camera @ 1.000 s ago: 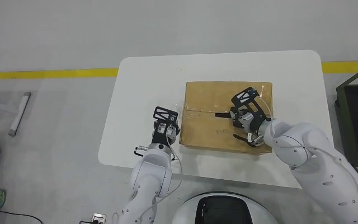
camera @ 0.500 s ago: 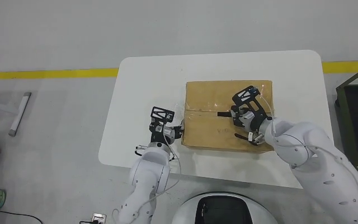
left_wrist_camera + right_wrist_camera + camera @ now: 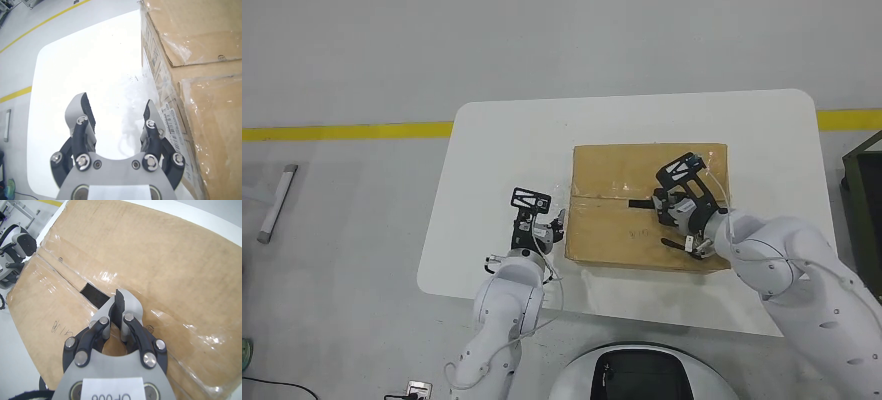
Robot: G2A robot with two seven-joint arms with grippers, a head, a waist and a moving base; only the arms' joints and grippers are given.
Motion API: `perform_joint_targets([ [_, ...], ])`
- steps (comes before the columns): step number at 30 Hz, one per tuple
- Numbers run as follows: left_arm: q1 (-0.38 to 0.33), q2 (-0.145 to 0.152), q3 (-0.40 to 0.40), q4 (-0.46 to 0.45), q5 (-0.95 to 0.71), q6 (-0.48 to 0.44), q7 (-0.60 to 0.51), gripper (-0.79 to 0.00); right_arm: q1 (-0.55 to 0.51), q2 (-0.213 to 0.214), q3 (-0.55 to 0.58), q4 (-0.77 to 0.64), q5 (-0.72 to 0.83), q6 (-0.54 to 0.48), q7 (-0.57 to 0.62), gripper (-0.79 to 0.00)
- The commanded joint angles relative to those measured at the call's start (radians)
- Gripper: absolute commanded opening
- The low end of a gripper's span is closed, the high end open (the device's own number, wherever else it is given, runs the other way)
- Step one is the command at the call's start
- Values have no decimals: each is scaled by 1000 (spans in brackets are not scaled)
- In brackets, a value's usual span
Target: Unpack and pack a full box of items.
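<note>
The left gripper (image 3: 116,106) has been drawn slightly to the left, off the left wall of the brown cardboard box (image 3: 622,170), while the right gripper (image 3: 118,298) has been kept almost where it was. The box is seen lying on the right half of the white rounded tabletop (image 3: 502,150), its top flaps folded down and covered with wrinkled clear tape, so that the contents are hidden.

The left gripper is held with its fingers spread wide, nothing between them, just beside the middle of the box's left wall. A loose, crumpled strip of clear tape (image 3: 132,117) can be made out against the tabletop between gripper and box; where it is attached cannot be told. A white barcode label (image 3: 170,121) is stuck on the box's left wall.

The right gripper is held above the middle seam, its fingers pressed together, with the tips just right of a dark gap (image 3: 92,294) torn in the seam. Whether the tips touch the cardboard cannot be judged, and nothing can be made out inside the gap. Handwritten marks (image 3: 56,326) on the near flap are too faint to read.
</note>
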Motion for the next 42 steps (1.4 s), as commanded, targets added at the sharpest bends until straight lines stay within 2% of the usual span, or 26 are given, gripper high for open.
perform_joint_targets([
  [1, 0, 0, -6, -9, -4, -7, -5, -212, -1, 0, 2, 0, 0, -1, 1, -785],
  [2, 2, 1, -11, -16, -8, -13, -10, -175, -1, 0, 4, 1, -1, -1, 1, -785],
  [3, 5, 2, -18, -25, -11, -20, -15, -92, -1, 0, 5, 0, -1, -1, 1, -785],
  [8, 41, 11, -65, -76, -8, -72, -30, 0, -3, 0, 7, 0, 1, -2, -1, -785],
  [13, 85, 19, -109, -93, -7, -111, -18, -3, -3, 0, 8, 0, 1, -4, 0, -785],
  [17, 91, 20, -112, -81, -1, -108, -2, 0, -5, 0, 8, -1, 2, -5, 3, -785],
  [19, 84, 18, -105, -61, 2, -84, -1, -37, -6, 0, 6, -3, 1, -6, 6, -785],
  [21, 79, 11, -103, -38, -71, -26, -22, -71, -7, -1, 6, -3, 1, -6, 6, -785],
  [23, 61, 6, -113, -14, -113, 23, -57, -234, -7, -1, 6, -4, 0, -5, 6, -785],
  [26, 46, -3, -131, 10, -223, 112, -107, -296, -9, -1, 8, -7, -2, -1, 7, -785],
  [28, 42, -6, -139, 17, -271, 134, -123, -385, -11, -1, 9, -8, -3, -1, 7, -785],
  [30, 44, -9, -157, 16, -336, 160, -130, -406, -12, 0, 9, -9, -5, -1, 8, -785],
  [31, 45, -10, -165, 15, -365, 168, -130, -397, -13, 0, 10, -9, -5, -2, 8, -785],
  [34, 49, -12, -201, 11, -475, 188, -127, -256, -17, 0, 8, -11, -7, -4, 9, -785],
  [35, 50, -14, -217, 8, -529, 196, -129, -231, -18, 0, 8, -12, -8, -4, 9, -785],
  [36, 52, -15, -231, 6, -582, 198, -130, -148, -19, 0, 7, -13, -8, -5, 11, -785],
  [38, 54, -15, -256, -1, -667, 187, -130, -74, -20, 0, 7, -14, -8, -5, 11, -785],
  [42, 60, -15, -283, -1, -779, 165, -116, -52, -20, 0, 6, -16, -11, -9, 13, -785],
])
